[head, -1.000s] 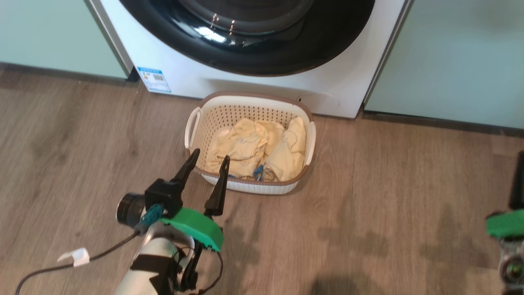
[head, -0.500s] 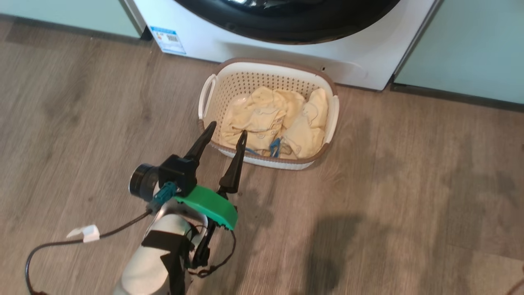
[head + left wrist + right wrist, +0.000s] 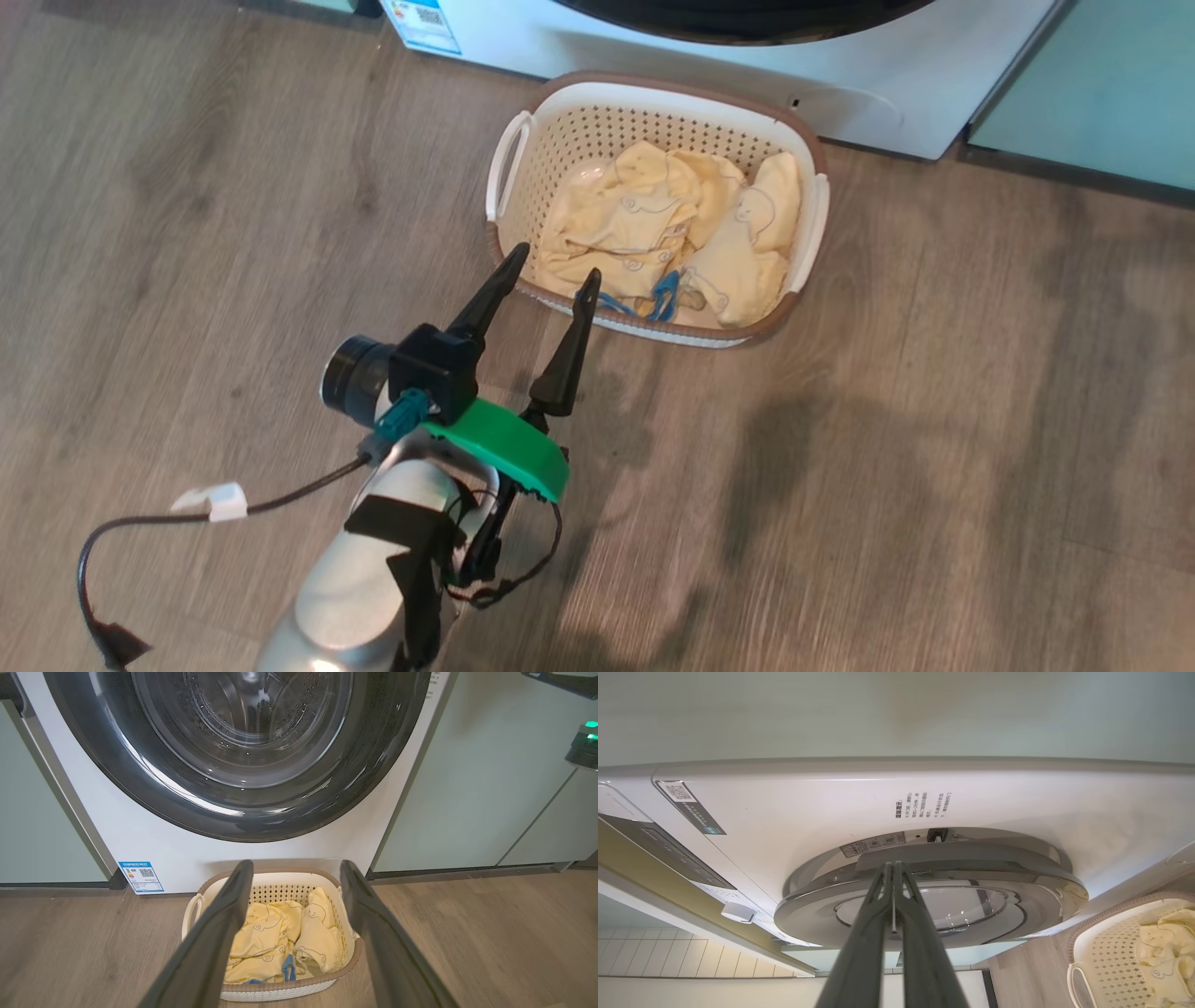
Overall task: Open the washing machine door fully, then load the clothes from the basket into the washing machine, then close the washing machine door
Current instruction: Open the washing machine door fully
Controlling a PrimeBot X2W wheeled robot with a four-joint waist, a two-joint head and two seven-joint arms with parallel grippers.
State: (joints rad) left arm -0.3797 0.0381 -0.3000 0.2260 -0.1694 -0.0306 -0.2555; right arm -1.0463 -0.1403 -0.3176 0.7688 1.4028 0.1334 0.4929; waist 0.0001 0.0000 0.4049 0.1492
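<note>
Several pale yellow soft garments (image 3: 672,233) lie in the cream-white perforated plastic basket (image 3: 653,89) just before the large white washing machine (image 3: 709,56); left claw (image 3: 556,261), spread wide, at its near rim; right claw (image 3: 893,868), pinched together, faces the black-rimmed round door (image 3: 962,905).

basket (image 3: 597,131): on the floor (image 3: 934,420), just before the washing machine (image 3: 709,56), at its 6 o'clock in my head view.
clothes (image 3: 644,224): in the basket, on its bottom.
left gripper (image 3: 555,261): at the basket's 7 o'clock corner, my fingers pointing toward 1 o'clock.
sticker (image 3: 425,19): on the machine's front, at the basket's 11 o'clock.
cabinet panel (image 3: 1102,84): beside the machine, at the basket's 2 o'clock.
washing machine door (image 3: 140,788): on the machine's front, at 12 o'clock above the basket in my left wrist view.
</note>
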